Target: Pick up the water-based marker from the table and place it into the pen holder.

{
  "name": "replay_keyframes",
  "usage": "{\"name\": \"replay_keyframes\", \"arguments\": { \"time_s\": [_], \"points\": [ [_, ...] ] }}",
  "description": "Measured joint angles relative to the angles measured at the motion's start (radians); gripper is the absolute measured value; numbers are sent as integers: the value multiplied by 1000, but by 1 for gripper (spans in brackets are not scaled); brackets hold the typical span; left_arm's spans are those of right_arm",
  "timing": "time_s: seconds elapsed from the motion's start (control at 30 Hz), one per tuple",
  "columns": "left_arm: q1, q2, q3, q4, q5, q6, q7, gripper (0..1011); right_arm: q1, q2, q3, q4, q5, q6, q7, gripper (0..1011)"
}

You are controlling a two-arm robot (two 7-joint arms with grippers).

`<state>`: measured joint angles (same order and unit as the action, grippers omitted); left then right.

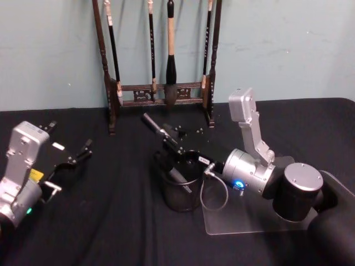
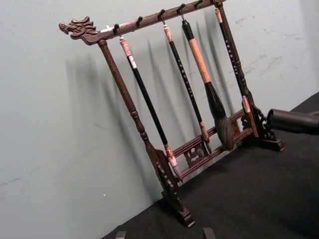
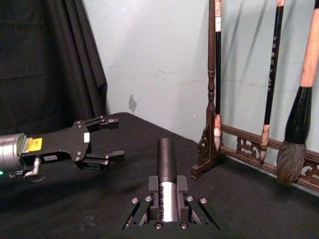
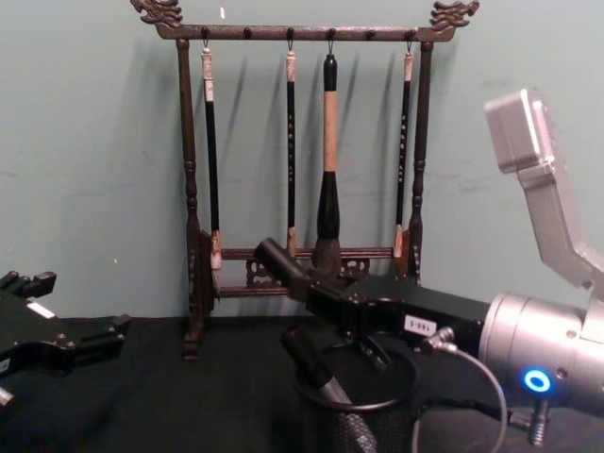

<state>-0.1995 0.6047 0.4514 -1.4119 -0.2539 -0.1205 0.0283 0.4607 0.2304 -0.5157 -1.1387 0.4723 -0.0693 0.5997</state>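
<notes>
Above round wire-mesh pen holder (image 1: 183, 200) — right jaws clamp dark cylindrical marker (image 1: 151, 123); left jaws wide.

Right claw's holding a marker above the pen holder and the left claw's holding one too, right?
Not quite: the left claw is open and empty, as the right wrist view shows. The right claw does hold a marker above the pen holder.
</notes>
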Motion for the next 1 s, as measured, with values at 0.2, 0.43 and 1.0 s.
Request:
{"name": "replay_keyframes", "arguments": {
  "time_s": [0.2,0.43,1.0],
  "points": [
    [0,0,0,0,0,0,0,1001,-1,0,-6,12,0,4,0,214],
    [0,0,0,0,0,0,0,1002,-5,2,-9,10,-6,6,-11,213],
    [0,0,0,0,0,0,0,1001,-4,2,-8,9,-6,6,-8,561]
  ]
}}
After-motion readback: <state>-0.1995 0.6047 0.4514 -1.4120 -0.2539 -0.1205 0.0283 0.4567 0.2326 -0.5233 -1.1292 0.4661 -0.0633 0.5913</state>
